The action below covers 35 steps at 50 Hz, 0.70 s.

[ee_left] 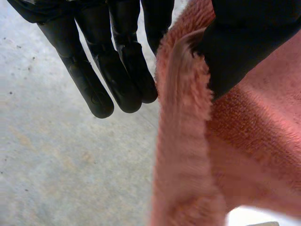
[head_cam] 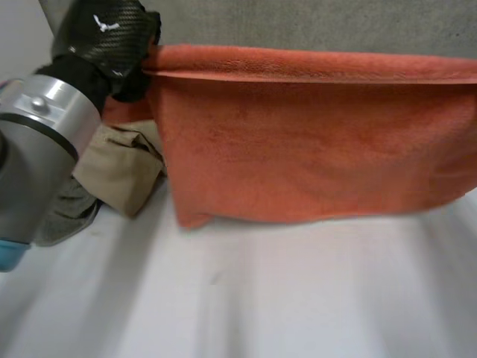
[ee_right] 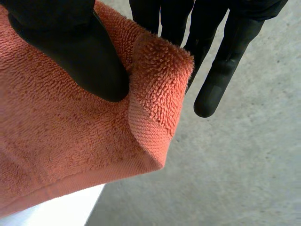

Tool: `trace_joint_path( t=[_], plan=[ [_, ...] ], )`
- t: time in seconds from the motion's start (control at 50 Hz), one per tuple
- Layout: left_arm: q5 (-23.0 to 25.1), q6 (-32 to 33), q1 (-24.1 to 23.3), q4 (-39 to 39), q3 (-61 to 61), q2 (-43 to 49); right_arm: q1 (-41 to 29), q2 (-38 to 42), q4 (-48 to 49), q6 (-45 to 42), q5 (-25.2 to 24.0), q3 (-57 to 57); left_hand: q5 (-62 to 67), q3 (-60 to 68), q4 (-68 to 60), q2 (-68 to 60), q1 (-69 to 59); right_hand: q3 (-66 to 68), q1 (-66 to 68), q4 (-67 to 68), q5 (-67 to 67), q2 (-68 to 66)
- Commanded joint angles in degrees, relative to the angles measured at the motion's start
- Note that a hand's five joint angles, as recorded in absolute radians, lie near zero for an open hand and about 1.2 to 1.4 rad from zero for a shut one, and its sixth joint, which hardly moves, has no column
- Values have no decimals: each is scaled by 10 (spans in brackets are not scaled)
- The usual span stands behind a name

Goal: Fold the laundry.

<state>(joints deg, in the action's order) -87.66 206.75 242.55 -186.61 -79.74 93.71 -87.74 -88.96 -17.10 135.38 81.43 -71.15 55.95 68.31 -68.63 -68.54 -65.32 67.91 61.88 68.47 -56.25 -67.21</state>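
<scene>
An orange towel (head_cam: 313, 149) hangs spread above the white table (head_cam: 261, 298), its lower edge just over the tabletop. My left hand (head_cam: 104, 37) grips its upper left corner. In the left wrist view the thumb of my left hand (ee_left: 244, 47) presses the towel's edge (ee_left: 188, 165) against the straight fingers (ee_left: 117, 70). In the right wrist view my right hand (ee_right: 70, 47) pinches a folded-over corner of the towel (ee_right: 56, 141) between its thumb and the fingers (ee_right: 225, 61) behind it.
A beige cloth (head_cam: 123, 175) and a grey-green cloth (head_cam: 67, 212) lie crumpled on the table at the left, partly behind my left arm (head_cam: 37, 149). Grey floor (ee_right: 235, 179) lies beyond the table's edge.
</scene>
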Motion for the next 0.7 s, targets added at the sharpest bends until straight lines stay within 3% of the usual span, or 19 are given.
trace_joint_path(
  t=[0.02, 0.26, 0.34, 0.36, 0.42, 0.5, 0.56, 0.7],
  plan=[
    [5, 4, 6, 73, 12, 23, 12, 10, -80, -31, -9, -2, 141, 117, -114, -115, -147, 121, 181, 115, -137, -128],
    [2, 112, 20, 47, 88, 234, -38, 171, -54, -45, 21, 30, 141, 117, -114, -115, -147, 121, 181, 115, -137, -128],
    [3, 140, 19, -32, 169, 291, -63, 224, 21, -38, 70, 100, 141, 117, -114, -115, -147, 121, 181, 115, -137, -128],
    [3, 146, 20, -83, 202, 302, -70, 238, 68, -32, 89, 135, 141, 117, -114, -115, -147, 121, 181, 115, -137, -128],
    [4, 146, 21, -175, 240, 310, -78, 246, 165, -21, 109, 174, 141, 117, -114, -115, -147, 121, 181, 115, -137, -128],
    [-1, 144, 33, -337, 266, 305, -82, 230, 388, 1, 125, 170, 141, 117, -114, -115, -147, 121, 181, 115, -137, -128],
    [0, 143, 30, -356, 260, 298, -86, 213, 450, -1, 122, 145, 141, 117, -114, -115, -147, 121, 181, 115, -137, -128],
    [1, 107, 31, -313, 166, 251, -104, 199, 415, 3, 95, 71, 141, 117, -114, -115, -147, 121, 181, 115, -137, -128]
  ],
)
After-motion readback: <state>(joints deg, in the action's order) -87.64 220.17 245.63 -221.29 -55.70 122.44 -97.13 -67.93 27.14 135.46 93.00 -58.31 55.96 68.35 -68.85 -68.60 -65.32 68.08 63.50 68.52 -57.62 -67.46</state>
